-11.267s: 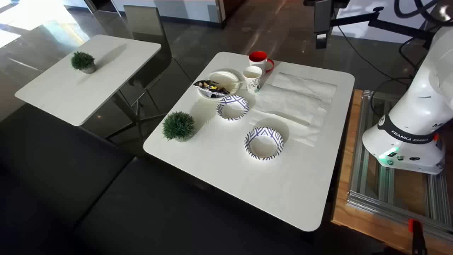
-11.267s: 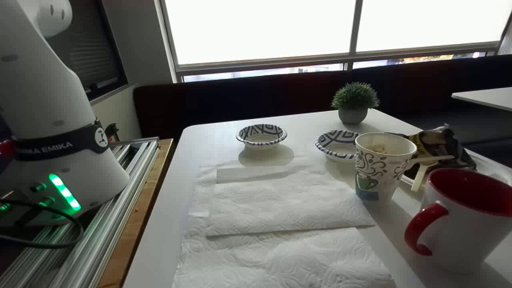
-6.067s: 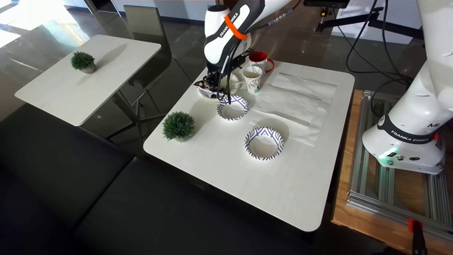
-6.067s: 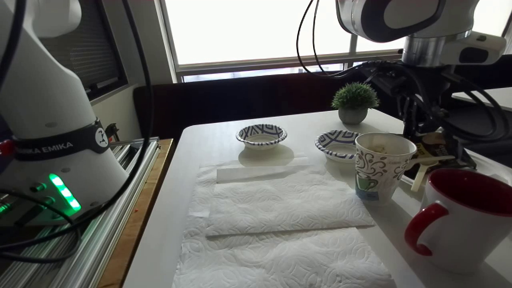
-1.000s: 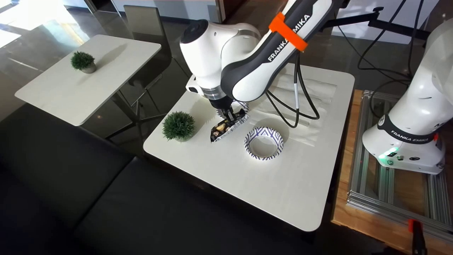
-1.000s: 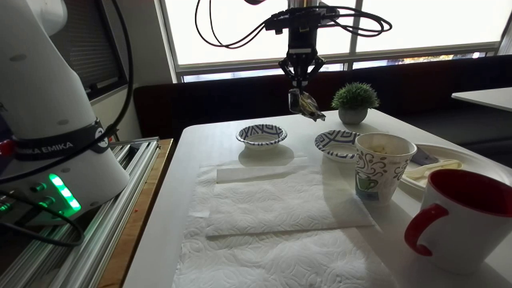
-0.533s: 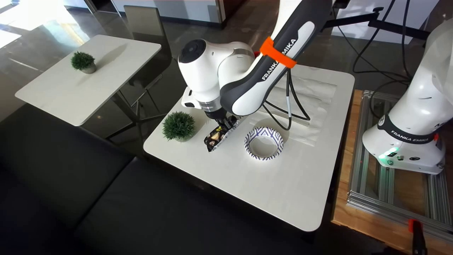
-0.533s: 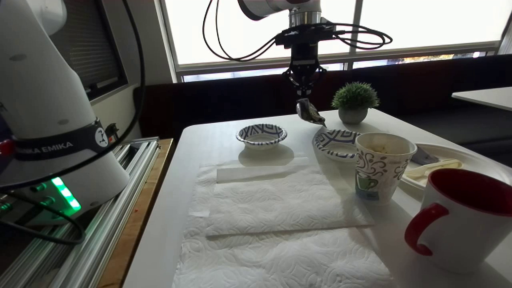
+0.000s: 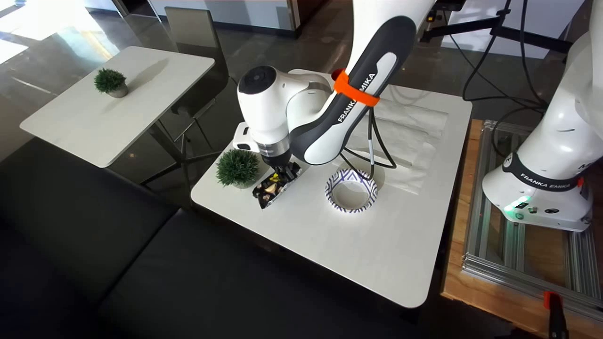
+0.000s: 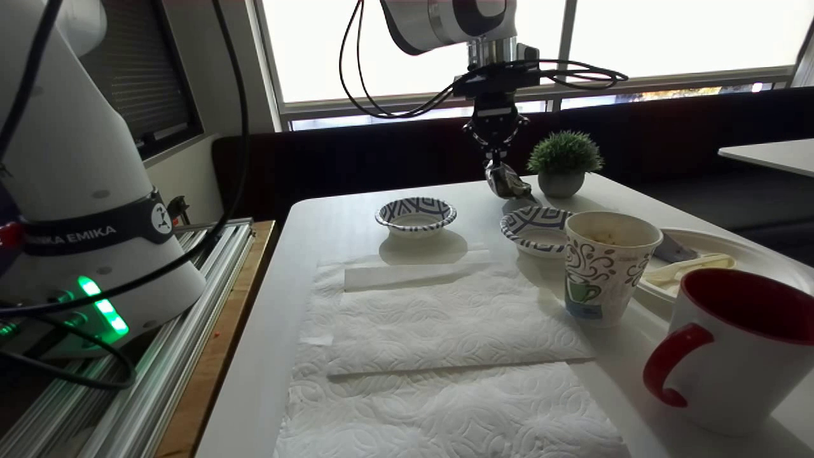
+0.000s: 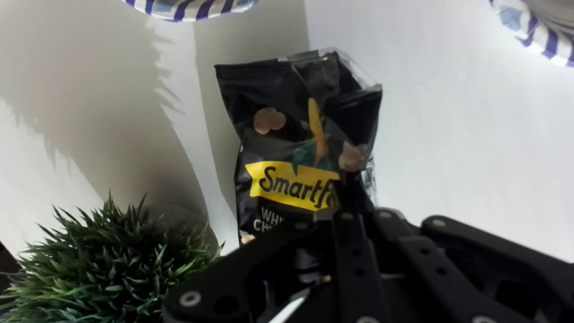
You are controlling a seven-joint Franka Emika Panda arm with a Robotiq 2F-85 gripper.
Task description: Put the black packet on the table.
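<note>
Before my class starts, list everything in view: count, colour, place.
Black packet: one, black, in pincer
Table: one, white, central
Bench: one, black, beside table
Small table: one, white, along bench
Chair: one, grey, by small table
Plants: two, green, one per table
Bowls: two, white-blue, on table
Paper towels: count unclear, white, on table
Plate: one, white, on table
Utensil: count unclear, yellowish, on plate
Unclear item: one, grey, on plate
Cup: one, white, by plate
Mug: one, white-red, by cup
Arm: one, white, over table
Pincer: one, black, gripping packet
</note>
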